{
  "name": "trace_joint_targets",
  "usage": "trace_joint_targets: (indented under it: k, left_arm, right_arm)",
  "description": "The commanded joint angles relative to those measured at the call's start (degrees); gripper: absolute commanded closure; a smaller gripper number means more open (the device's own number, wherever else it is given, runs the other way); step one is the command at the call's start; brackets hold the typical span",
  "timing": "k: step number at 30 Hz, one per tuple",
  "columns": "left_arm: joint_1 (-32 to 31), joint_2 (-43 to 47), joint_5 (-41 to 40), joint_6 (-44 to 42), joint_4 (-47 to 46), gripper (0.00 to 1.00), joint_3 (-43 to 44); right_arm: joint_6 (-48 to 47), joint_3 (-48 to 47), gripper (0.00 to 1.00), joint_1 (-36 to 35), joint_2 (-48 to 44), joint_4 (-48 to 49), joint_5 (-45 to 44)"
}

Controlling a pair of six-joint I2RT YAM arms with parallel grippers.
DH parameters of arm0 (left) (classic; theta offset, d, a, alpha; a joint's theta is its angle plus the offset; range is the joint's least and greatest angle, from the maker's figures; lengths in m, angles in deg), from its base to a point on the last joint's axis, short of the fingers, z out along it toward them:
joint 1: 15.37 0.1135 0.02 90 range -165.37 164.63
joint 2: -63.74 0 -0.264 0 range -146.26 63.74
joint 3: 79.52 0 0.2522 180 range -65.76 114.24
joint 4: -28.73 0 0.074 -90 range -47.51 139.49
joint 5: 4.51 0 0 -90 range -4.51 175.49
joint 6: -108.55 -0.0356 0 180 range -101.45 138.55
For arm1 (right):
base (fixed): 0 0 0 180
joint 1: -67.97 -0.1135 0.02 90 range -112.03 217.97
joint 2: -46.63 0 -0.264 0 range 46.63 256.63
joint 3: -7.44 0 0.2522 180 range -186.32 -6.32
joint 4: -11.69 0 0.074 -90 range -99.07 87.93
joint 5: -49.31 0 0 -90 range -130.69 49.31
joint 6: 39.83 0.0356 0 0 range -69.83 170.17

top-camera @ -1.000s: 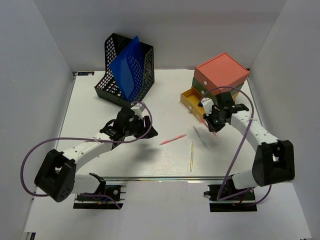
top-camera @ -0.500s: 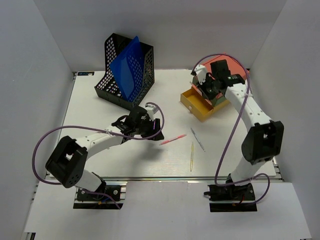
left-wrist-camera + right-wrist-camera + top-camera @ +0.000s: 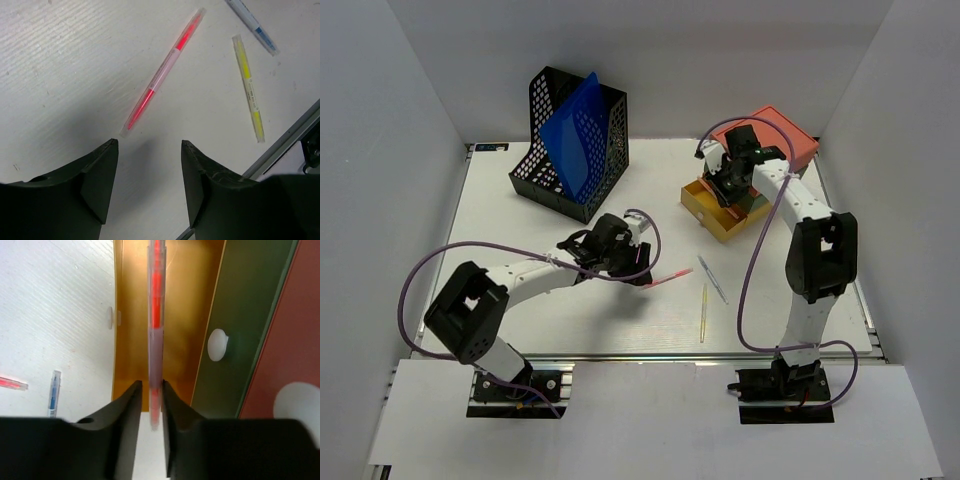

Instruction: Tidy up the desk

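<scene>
The white desk (image 3: 510, 215) holds three loose pens. A pink pen (image 3: 665, 278) lies at the middle, with a blue pen (image 3: 713, 280) and a yellow pen (image 3: 703, 312) to its right. My left gripper (image 3: 638, 262) is open and empty, low over the desk just short of the pink pen's (image 3: 165, 75) near end. My right gripper (image 3: 726, 188) is just opening to let go of another pink-red pen (image 3: 155, 315) lengthwise above the open yellow drawer (image 3: 175, 300) of the drawer unit (image 3: 770, 138).
A black mesh file holder (image 3: 575, 150) with a blue folder stands at the back left. The drawer unit's green drawer (image 3: 250, 315) and red drawer (image 3: 295, 340) are shut. A metal rail (image 3: 700, 355) runs along the desk's near edge.
My right arm has swung from the desk's middle right back to over the yellow drawer with its pen. My left gripper has moved right, up to the pink pen.
</scene>
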Motion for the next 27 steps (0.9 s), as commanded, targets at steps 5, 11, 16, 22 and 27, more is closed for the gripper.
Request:
trace_joint_targets:
  k: [5, 11, 16, 22, 27]
  left_arm:
    - [-1.7, -2.3, -2.5, -8.0, 1.1, 0.36, 5.7]
    - [-1.7, -5.3, 1.0, -16.5, 2.3, 0.35, 9.3]
    - [-2.2, -7.5, 6.9, -24.0, 0.4, 0.35, 10.4]
    - [-3.8, -12.5, 9.6, -30.2, 0.7, 0.35, 13.5]
    - [-4.9, -17.2, 7.6, -32.9, 2.0, 0.36, 16.9]
  right_arm:
    - [0.7, -1.8, 0.58, 0.1, -1.3, -0.2, 1.0]
    - [0.8, -2.0, 0.61, 0.5, -6.0, -5.3, 12.5]
    - [-1.8, 10.1, 0.81, 1.1, -18.8, -3.9, 29.2]
    - [-1.7, 21.9, 0.78, 1.5, -31.3, 1.7, 35.2]
    - [-1.7, 24.0, 0.63, 2.5, -35.8, 0.7, 34.9]
